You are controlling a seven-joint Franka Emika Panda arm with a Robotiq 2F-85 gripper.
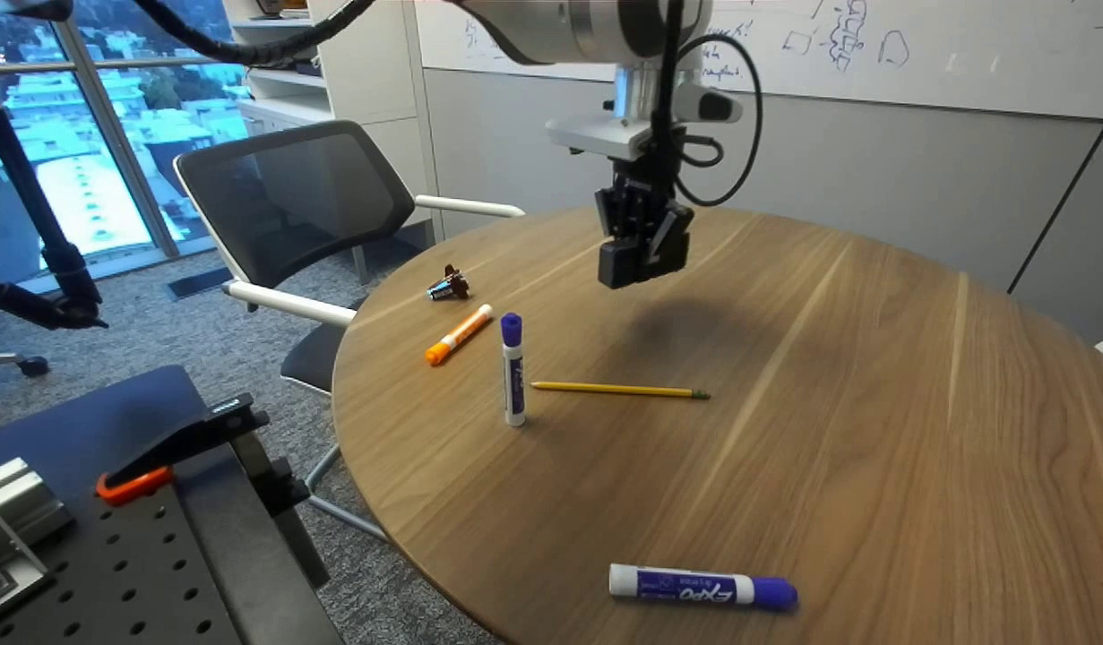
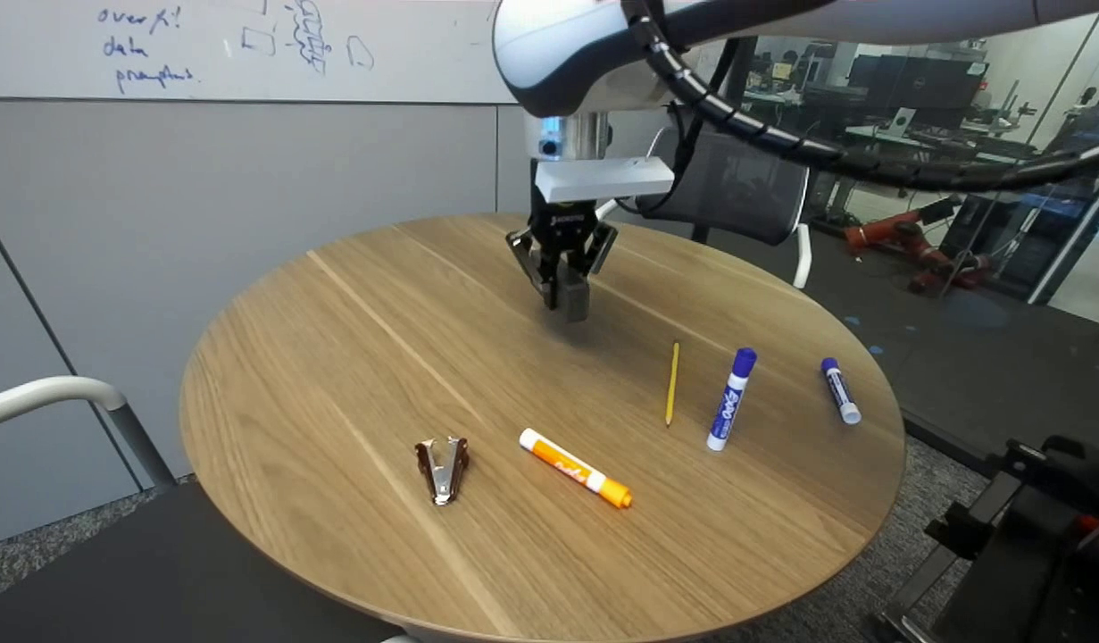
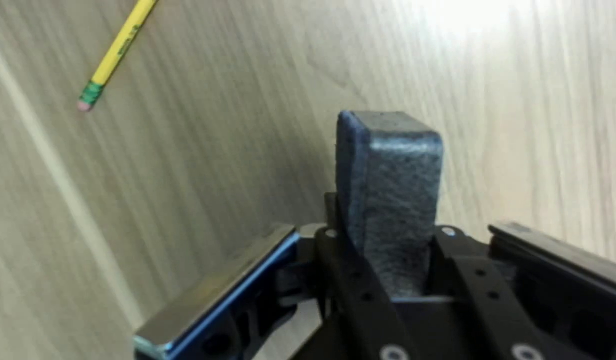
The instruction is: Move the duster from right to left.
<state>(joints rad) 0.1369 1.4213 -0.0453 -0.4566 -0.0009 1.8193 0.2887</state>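
The gripper has the duster clamped between its jaws, which stand only as far apart as the block is thick, and the block appears to hang clear of the table below, with a soft shadow on the wood in an exterior view. So the pick-up and the lift look done; what is left, I judge, is to carry the block leftward, lower it and let it go. How far across it is I cannot tell, as nothing here marks a start or a goal. The duster itself is a dark grey to black rectangular block, its broad face mottled like worn felt, with a paler rubbed line along the edge at the free end and a bluish tinge down one side. In the wrist view that free end sticks out past the jaws; the rest runs back into the grip, partly hidden. Next outward from the gripper lies a yellow pencil, eraser end towards it, and past that an upright marker with a blue cap. Farther off come an orange marker on its side and, near it, a staple remover. A lying blue-capped marker is well apart from the gripper, out towards the table's edge.
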